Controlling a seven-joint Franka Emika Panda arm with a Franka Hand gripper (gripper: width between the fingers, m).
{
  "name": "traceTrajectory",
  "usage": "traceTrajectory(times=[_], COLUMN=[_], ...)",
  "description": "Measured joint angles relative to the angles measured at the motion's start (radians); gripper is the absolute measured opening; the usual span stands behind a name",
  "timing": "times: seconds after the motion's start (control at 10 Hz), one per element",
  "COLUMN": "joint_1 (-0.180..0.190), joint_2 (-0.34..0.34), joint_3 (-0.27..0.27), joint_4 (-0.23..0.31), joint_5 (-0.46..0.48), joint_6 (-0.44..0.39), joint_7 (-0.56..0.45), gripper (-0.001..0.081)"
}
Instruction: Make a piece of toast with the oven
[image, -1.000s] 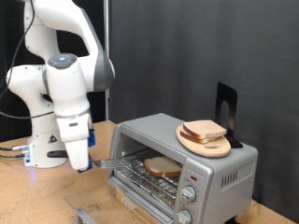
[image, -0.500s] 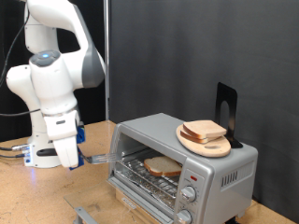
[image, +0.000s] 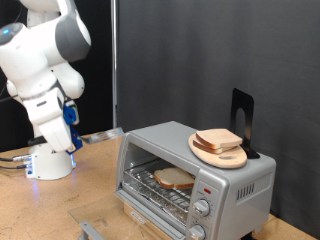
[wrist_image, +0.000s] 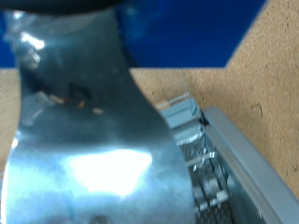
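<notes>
The silver toaster oven (image: 215, 178) stands at the exterior view's right with its glass door (image: 135, 213) folded down. One slice of toast (image: 175, 179) lies on the wire rack inside. My gripper (image: 78, 138) hangs at the exterior view's left, well away from the oven's mouth. It is shut on a flat metal spatula (image: 103, 135) whose blade points toward the oven. In the wrist view the shiny blade (wrist_image: 89, 140) fills most of the picture, with the oven's rack and door edge (wrist_image: 220, 154) beyond it. No toast lies on the blade.
A round wooden board (image: 222, 154) with more bread slices (image: 217, 140) sits on the oven's roof, with a black stand (image: 241, 118) behind it. The robot's white base (image: 50, 165) stands on the wooden table (image: 30, 212). A dark curtain hangs behind.
The arm has swung up and toward the exterior view's left, drawing the spatula out of the oven's mouth. The slice stays on the rack.
</notes>
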Motion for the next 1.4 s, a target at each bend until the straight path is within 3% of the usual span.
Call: traceTrajectory(times=[0.3, 0.6, 0.8, 1.1, 1.4], joint_1=[0.0, 0.031, 0.061, 0.104, 0.144], joint_2=[-0.028, -0.036, -0.061, -0.094, -0.105], joint_3=[-0.002, 0.025, 0.074, 0.177, 0.249], joint_4=[0.027, 0.016, 0.001, -0.031, -0.036], joint_5=[-0.017, 0.15, 0.22, 0.258, 0.288], joint_6=[-0.058, -0.058, -0.014, 0.123, 0.156], joint_7=[0.017, 0.032, 0.082, 0.179, 0.235], gripper=[0.0393, 0.0393, 0.0393, 0.0393, 0.0393])
